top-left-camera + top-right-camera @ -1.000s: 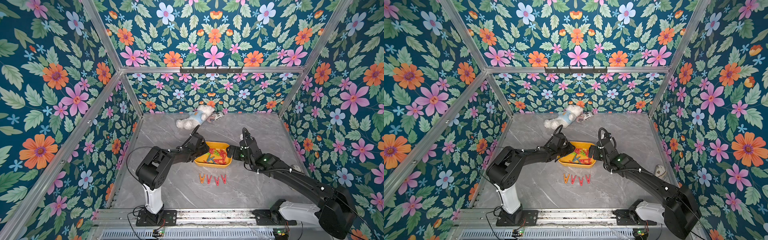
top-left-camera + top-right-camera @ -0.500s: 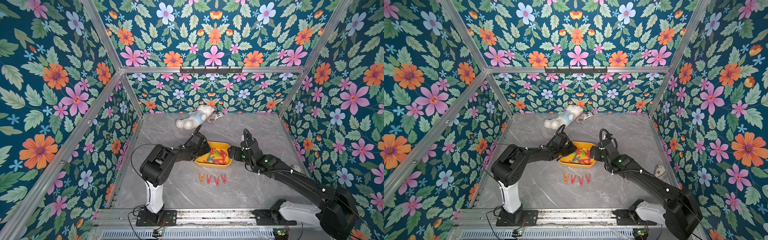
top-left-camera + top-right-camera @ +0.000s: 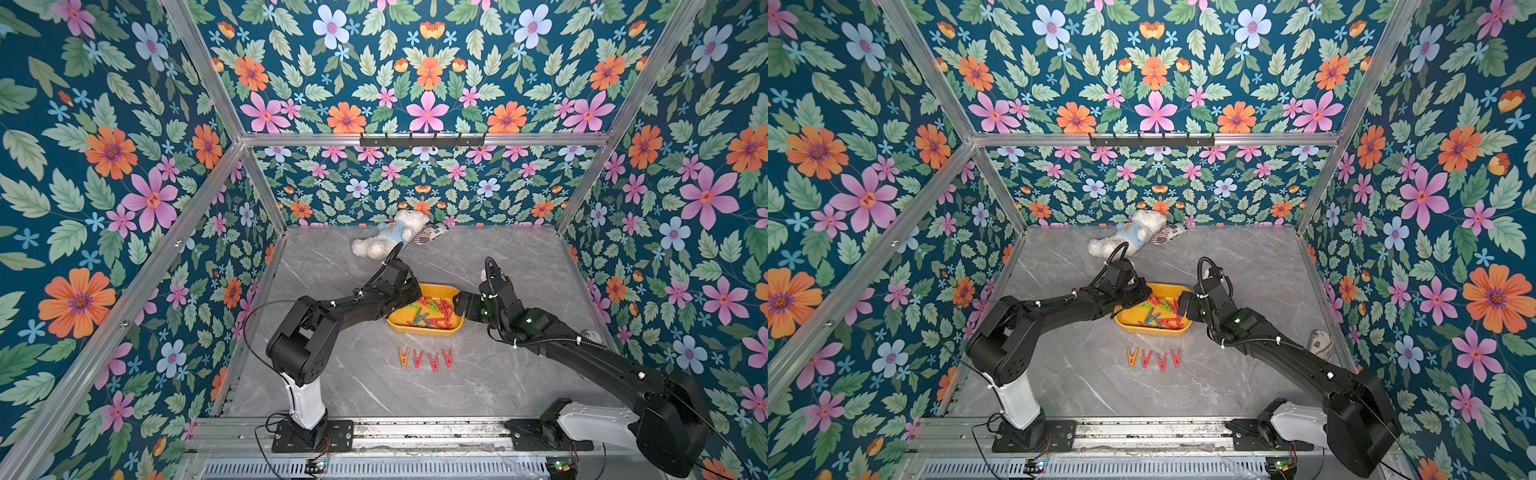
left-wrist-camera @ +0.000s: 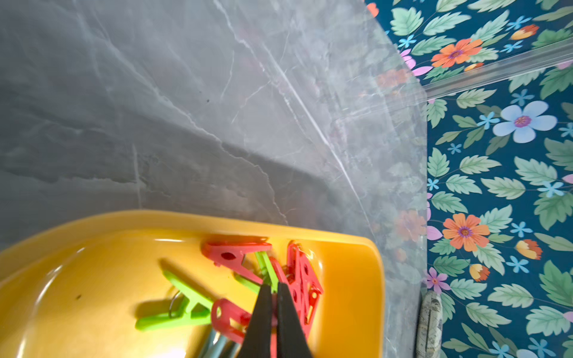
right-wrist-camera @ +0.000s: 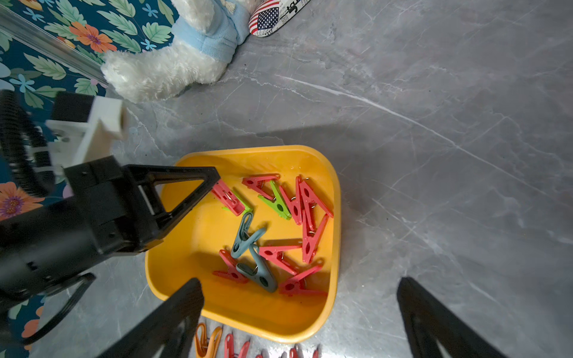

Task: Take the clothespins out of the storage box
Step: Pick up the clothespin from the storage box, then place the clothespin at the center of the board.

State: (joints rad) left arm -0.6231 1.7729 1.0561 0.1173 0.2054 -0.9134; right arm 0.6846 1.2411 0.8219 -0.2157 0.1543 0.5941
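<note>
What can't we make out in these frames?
Storage box left end: both top views, hidden by the left arm.
Clothespin row outside the box: right wrist view, cut off by the frame edge.
Small patterned object: both top views, too small to identify.
Left gripper grip on the red clothespin: both top views, hidden by its own body.

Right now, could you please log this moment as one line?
left fingers: shut on red plastic clothespin inside yellow plastic tray | right fingers: open near tray | four clothespins on grey table
</note>
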